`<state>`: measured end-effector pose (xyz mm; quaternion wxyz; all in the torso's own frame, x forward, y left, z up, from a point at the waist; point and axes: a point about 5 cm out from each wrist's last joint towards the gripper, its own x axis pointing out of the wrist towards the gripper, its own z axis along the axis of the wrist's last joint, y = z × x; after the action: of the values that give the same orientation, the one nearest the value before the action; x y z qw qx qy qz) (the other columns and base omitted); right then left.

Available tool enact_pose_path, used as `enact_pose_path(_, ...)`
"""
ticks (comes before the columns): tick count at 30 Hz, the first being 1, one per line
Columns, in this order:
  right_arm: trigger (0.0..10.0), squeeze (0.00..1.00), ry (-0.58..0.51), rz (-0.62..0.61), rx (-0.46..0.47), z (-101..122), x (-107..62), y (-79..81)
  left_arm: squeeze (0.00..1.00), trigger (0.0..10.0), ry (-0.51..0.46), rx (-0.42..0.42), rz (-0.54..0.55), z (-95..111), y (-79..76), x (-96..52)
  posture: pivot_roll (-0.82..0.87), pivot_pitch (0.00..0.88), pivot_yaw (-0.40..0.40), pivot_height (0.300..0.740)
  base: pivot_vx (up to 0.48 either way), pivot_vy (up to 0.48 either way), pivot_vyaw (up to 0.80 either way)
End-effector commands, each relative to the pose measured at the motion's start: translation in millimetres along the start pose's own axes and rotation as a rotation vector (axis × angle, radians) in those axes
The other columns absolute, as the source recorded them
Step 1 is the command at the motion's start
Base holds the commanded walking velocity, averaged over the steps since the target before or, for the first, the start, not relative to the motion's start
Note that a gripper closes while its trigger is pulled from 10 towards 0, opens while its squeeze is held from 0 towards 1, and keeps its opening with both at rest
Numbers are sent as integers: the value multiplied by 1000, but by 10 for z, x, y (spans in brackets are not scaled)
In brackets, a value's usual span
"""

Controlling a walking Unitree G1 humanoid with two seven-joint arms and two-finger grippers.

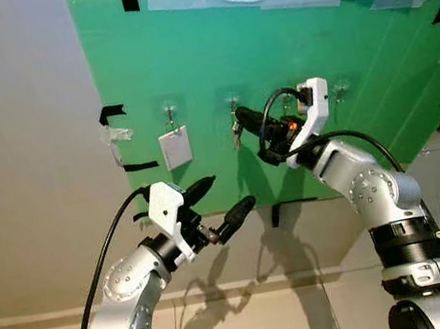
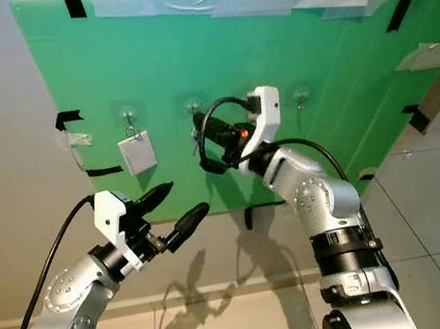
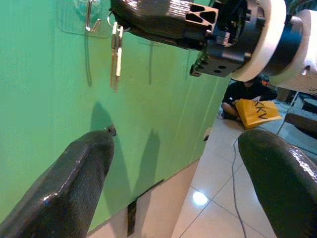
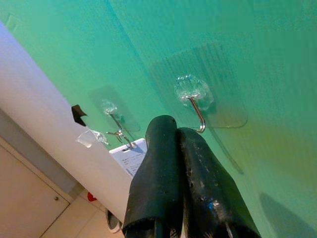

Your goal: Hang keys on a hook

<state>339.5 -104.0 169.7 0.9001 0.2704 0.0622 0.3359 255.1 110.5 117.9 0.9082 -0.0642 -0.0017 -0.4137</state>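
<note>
Left hand [image 1: 224, 199] released, below board | right hand [image 1: 239, 118] clenched on keys [image 3: 117, 49] beside hook [image 4: 195, 106] | white tag [image 1: 174, 148] hangs nearby

Right gripper [image 1: 243, 116] fingers pressed together, left gripper [image 1: 227, 195] spread.

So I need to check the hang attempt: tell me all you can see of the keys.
The keys are a small bunch of slim, pale metal blades hanging straight down against the green board. Their top end sits at the tips of the right gripper, whose fingers are pressed together, just beside a clear adhesive hook. Whether the ring is on that hook cannot be told.
</note>
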Motion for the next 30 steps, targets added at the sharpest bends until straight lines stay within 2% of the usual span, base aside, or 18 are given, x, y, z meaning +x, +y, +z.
enact_pose_path(1, 10000, 0, -5, -35, -18, 23, 31, -33, 0, 10000, 10, -1, -10, -20, -30, 7, 67, 0, -87, 740, 0, 0, 0)
enact_pose_path(3, 10000, 0, -19, -73, -19, 39, 59, -76, 0, 10000, 11, -1, -9, -24, -36, 1, 71, 0, -91, 740, 0, 0, 0)
enact_pose_path(20, 10000, 0, -44, -116, -26, 79, 136, -145, 0, 10000, 16, -6, -7, -46, -67, -26, 79, 0, -99, 740, 0, 0, 0)
enact_pose_path(30, 10000, 0, -68, -115, 39, 106, 176, -148, 0, 10000, 20, -11, -13, -60, -84, -30, 75, 0, -100, 740, 0, 0, 0)
